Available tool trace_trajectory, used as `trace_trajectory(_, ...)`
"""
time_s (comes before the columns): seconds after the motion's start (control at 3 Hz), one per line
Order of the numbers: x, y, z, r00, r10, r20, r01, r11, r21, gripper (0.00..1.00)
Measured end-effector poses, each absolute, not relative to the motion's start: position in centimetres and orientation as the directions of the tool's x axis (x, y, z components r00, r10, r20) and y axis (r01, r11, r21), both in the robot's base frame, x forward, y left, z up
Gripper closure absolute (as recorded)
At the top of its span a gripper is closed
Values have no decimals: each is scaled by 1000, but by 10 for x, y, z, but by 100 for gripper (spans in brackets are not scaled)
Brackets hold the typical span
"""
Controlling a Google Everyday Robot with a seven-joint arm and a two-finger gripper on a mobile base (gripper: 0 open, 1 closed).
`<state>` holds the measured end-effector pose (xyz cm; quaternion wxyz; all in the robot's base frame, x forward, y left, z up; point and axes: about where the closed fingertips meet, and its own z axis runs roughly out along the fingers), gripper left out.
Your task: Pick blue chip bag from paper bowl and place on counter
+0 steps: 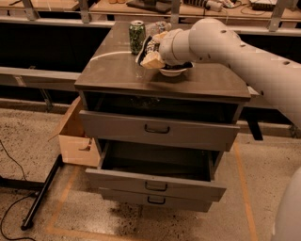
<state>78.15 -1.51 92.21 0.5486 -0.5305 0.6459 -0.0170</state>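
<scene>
The blue chip bag [147, 47] is sitting crumpled between the two tan fingers [153, 60] of the gripper [151, 49], which are closing on it, one above and one below. The bag is hanging just over the left rim of the paper bowl [173, 72], partly outside it. How much of it is touching the bowl cannot be told. The bowl is standing on the far middle part of the counter [117, 70], and its far side is lying hidden under the wrist of the arm [225, 47]. The pale arm is reaching in from the right, across the counter's right far corner. A green soda can [137, 36] is standing upright just left of the gripper, near the far edge. A clear bottle [161, 27] is showing only in part behind the gripper. Below the counter, the upper drawer [157, 129] is standing slightly out and a lower drawer [155, 186] is standing well out. An open cardboard box [75, 136] is resting on the floor, left of the cabinet. Pale wooden tabletops [117, 6] are running along the far side.
</scene>
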Motion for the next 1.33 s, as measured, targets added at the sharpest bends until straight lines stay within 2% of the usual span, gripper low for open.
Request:
trace_trajectory(0.67,779,-9,926,165,-673,-721,-681,451,-577,88)
trace_trajectory(1.0,779,-6,935,179,-653,-736,-684,456,-570,100)
trace_trajectory(1.33,777,-8,940,178,-644,-744,-681,465,-566,82)
